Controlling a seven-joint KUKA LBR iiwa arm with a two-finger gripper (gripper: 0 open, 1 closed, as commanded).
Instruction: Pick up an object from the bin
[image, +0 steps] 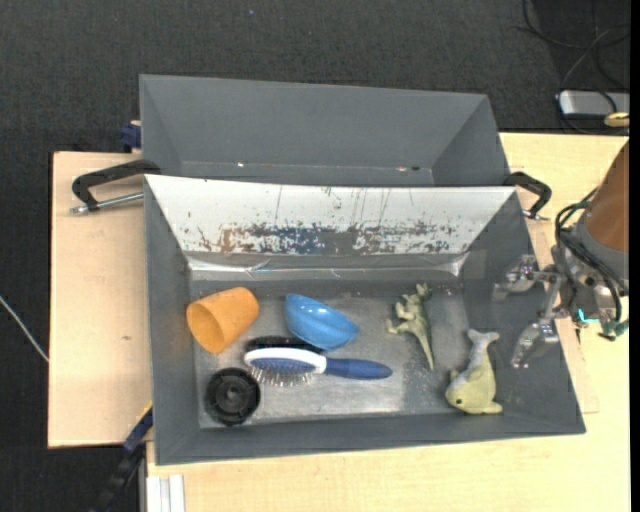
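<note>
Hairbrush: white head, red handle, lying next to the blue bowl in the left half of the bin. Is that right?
Not quite. The hairbrush has a blue handle, not red. The camera view shows this; its white head and its place next to the blue bowl are as you said.

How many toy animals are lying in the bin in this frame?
2. A green dinosaur lies right of centre on the bin floor; a yellowish sea-creature toy lies nearer the front right corner. Nothing appears hidden.
</note>
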